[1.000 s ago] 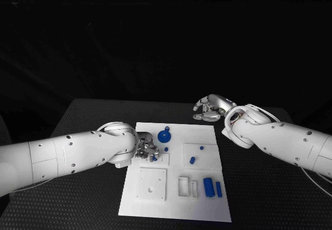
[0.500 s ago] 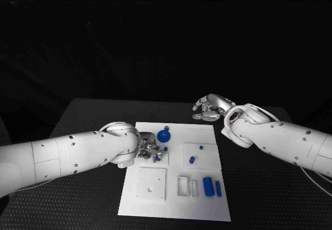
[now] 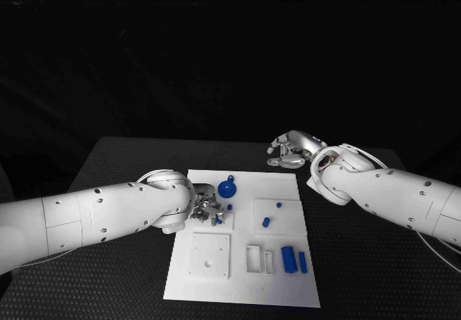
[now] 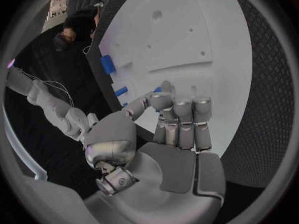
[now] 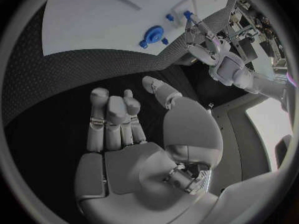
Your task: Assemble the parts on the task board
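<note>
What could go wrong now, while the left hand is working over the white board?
1. The left hand sits low over the task board close to a small blue part; whether it holds that part cannot be told, so a loose pinch might drop it.
2. The blue wheel-shaped part lies just beyond that hand and could be knocked by the fingers or wrist.
3. The right hand rests off the board, so nothing steadies the board if pushed.

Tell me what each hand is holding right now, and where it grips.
The right hand holds nothing, its fingers apart over the table. The left hand is over the task board; whether it pinches a part cannot be told.
</note>
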Robot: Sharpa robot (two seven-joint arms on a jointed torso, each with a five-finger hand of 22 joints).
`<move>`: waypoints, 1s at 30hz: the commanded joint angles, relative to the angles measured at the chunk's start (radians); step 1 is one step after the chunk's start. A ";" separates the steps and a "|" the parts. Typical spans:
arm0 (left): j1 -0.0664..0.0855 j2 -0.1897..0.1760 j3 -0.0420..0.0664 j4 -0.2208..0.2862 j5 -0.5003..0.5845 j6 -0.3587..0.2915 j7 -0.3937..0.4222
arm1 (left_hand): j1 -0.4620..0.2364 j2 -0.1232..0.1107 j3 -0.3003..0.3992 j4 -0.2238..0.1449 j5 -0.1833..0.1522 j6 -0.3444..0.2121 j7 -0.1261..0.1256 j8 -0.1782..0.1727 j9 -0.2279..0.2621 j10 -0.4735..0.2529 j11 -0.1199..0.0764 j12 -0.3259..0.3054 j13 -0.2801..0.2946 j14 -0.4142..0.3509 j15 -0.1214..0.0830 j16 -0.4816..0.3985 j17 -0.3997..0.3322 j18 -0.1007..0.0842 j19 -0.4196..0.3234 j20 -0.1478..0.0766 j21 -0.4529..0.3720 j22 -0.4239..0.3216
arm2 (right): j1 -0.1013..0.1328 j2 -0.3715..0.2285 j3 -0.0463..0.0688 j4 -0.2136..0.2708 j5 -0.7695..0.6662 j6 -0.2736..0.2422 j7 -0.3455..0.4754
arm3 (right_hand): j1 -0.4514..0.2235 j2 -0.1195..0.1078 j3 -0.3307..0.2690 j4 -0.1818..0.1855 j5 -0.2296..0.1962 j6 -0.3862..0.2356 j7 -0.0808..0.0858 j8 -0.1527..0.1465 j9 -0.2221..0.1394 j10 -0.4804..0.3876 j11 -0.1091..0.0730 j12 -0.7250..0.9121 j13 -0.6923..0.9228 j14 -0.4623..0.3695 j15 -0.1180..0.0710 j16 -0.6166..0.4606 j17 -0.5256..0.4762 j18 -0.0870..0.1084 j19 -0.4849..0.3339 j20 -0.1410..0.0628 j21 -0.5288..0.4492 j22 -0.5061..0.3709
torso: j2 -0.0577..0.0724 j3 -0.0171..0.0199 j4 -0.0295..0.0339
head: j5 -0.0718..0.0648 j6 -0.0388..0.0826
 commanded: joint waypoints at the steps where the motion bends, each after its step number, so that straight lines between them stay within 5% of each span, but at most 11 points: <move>1: -0.006 -0.003 -0.005 -0.003 -0.018 0.016 -0.009 | 0.023 0.008 0.004 0.002 0.009 0.075 -0.070 0.000 0.002 -0.034 -0.040 0.001 -0.001 0.052 -0.062 0.004 -0.002 0.018 -0.006 -0.151 0.006 -0.002 | 0.000 0.000 0.000 0.001 0.000 0.011 0.008 | 0.000 0.006 -0.002 0.004 0.006 0.046 0.016 0.006 0.001 -0.050 0.007 0.000 -0.001 -0.002 -0.004 -0.006 0.001 0.043 0.001 0.004 -0.002 0.001 | 0.000 -0.0006 0.0003 | 0.000 0.001; 30: -0.006 -0.024 -0.005 -0.005 -0.009 0.000 -0.013 | 0.052 -0.005 0.001 -0.007 0.055 0.090 -0.074 0.005 0.014 -0.031 -0.044 0.008 -0.001 0.056 -0.063 0.014 -0.004 0.018 -0.009 -0.150 0.017 -0.011 | 0.000 -0.002 0.000 0.005 0.001 0.011 0.009 | -0.001 0.007 -0.003 0.005 0.007 0.046 0.016 0.006 0.001 -0.050 0.007 0.001 -0.001 -0.002 -0.004 -0.006 0.001 0.043 0.001 0.004 -0.002 0.001 | -0.001 -0.0002 0.0008 | 0.003 0.002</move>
